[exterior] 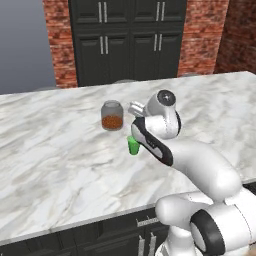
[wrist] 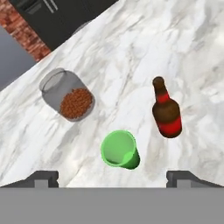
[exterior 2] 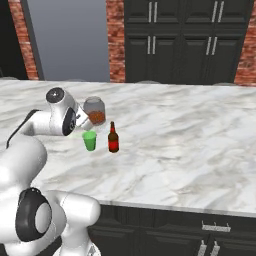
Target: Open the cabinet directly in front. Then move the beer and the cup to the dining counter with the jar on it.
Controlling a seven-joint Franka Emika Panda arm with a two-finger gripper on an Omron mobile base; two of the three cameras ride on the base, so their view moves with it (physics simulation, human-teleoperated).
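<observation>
Marble dining counter (exterior 2: pixel 190 150), brick wall behind | green cup (wrist: pixel 119 149) upright between jar (wrist: pixel 68 95) and beer bottle (wrist: pixel 166 109) | gripper (wrist: pixel 112 178) fingers spread, empty, above cup | step: placing looks finished | next: lift clear.

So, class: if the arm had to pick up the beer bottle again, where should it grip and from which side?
Grip the beer by its narrow neck from above: it stands upright, its neck is clear, and the cup stands close beside its body.
</observation>
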